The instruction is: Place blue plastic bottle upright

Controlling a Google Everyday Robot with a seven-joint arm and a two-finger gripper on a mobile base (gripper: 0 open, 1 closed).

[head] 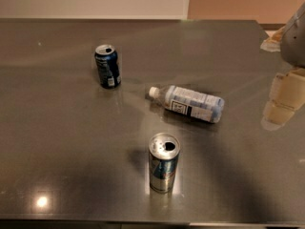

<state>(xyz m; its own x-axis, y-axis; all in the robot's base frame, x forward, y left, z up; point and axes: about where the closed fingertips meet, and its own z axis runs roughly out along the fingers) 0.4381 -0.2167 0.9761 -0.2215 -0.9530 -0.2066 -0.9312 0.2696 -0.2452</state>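
The gripper hangs at the right edge of the view, above the surface and well apart from everything on it. It holds nothing and touches nothing. Whether it is open or closed cannot be told from this angle; only pale, cream-coloured blocky segments show beneath a grey arm.

The surface is dark grey, smooth and glossy, with soft streaks of reflected light and one bright spot near the front left. Behind it the wall is off-white on the left and tan on the right.

The blue plastic bottle lies on its side near the middle, white cap pointing left, its clear, pale blue body wrapped in a white label with dark print. A dark blue can stands upright to the far left of it. A silver-and-blue can stands upright in front of it, its top opened.
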